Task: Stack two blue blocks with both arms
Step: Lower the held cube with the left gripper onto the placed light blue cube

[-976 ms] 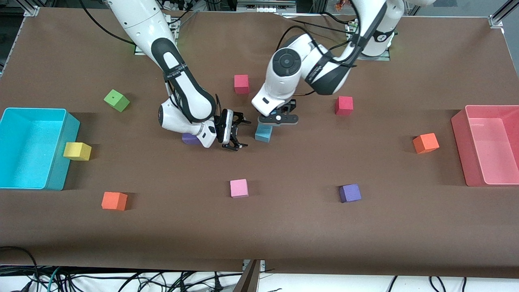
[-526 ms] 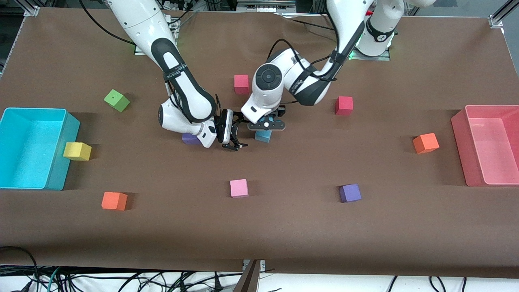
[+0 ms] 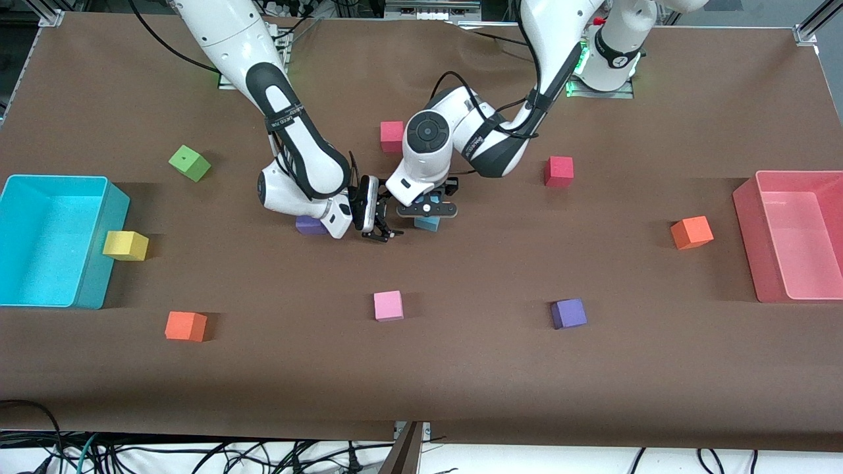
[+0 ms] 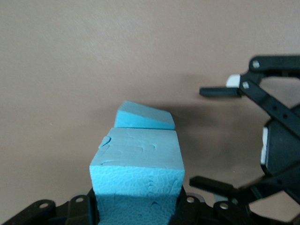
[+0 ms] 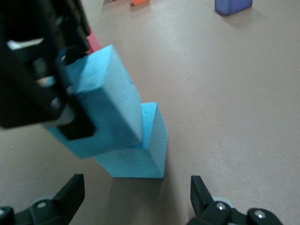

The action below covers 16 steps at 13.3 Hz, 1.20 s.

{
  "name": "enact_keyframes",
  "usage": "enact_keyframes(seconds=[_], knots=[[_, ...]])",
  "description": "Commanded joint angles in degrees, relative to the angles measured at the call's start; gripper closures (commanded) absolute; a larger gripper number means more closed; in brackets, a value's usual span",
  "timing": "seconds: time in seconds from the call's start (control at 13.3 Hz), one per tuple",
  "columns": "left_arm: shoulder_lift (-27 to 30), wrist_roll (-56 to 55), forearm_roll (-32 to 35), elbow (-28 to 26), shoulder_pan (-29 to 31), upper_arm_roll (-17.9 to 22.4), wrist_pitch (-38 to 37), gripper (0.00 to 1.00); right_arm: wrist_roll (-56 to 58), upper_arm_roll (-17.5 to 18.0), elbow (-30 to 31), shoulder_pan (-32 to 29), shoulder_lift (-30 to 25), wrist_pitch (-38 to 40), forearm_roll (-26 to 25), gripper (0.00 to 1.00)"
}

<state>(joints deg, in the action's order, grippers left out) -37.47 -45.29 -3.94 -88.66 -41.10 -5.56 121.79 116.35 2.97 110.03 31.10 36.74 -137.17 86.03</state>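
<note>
Left gripper point(image 3: 427, 212): over the middle of the bench point(image 3: 461, 368), its fingers point(image 4: 82, 208) clamped on the upper blue block point(image 4: 137, 172).
Upper blue block: held between the left fingers and hanging just above the lower blue block point(image 4: 144, 116). In the right wrist view it point(image 5: 101, 105) sits tilted, one lower edge close over the top of the block below; whether the two touch cannot be told.
Lower blue block: resting on the bench near its middle, under the left gripper. Only a small part of it point(image 3: 428, 224) shows in the front view; in the right wrist view point(image 5: 140, 154) it stands flat, partly covered by the held block.
Right gripper point(image 3: 382, 227): low over the bench just beside the two blue blocks, toward the right arm's end. Its fingers point(image 5: 70, 192) are spread apart and hold nothing. In the right wrist view the lower block lies ahead of the fingers, roughly in line with the gap between them and clear of both.
Purple cube point(image 3: 309, 225): on the bench, partly hidden under the right arm's wrist.
Other purple cube point(image 3: 568, 313): nearer the front camera, toward the left arm's end.
Pink cube point(image 3: 388, 305): on the bench, nearer the front camera than the blue blocks.
</note>
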Motion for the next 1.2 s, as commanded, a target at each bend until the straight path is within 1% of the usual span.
enact_keyframes(seconds=[0.0, 0.15, 1.13], knots=[[-0.4, 1.6, 0.3, 1.4, -0.6, 1.1, -0.9, 1.0, 2.0, 0.3, 1.0, -0.4, -0.5, 0.8, 1.2, 0.0], [-0.6, 1.6, 0.1, 1.4, -0.6, 2.0, -0.9, 1.0, 2.1, 0.3, 1.2, -0.4, -0.5, 0.8, 1.2, 0.0], [-2.2, 0.6, -0.6, 2.6, -1.3, 1.7, -0.8, 1.0, 1.7, 0.3, 1.0, -0.4, -0.5, 0.8, 1.2, 0.0]])
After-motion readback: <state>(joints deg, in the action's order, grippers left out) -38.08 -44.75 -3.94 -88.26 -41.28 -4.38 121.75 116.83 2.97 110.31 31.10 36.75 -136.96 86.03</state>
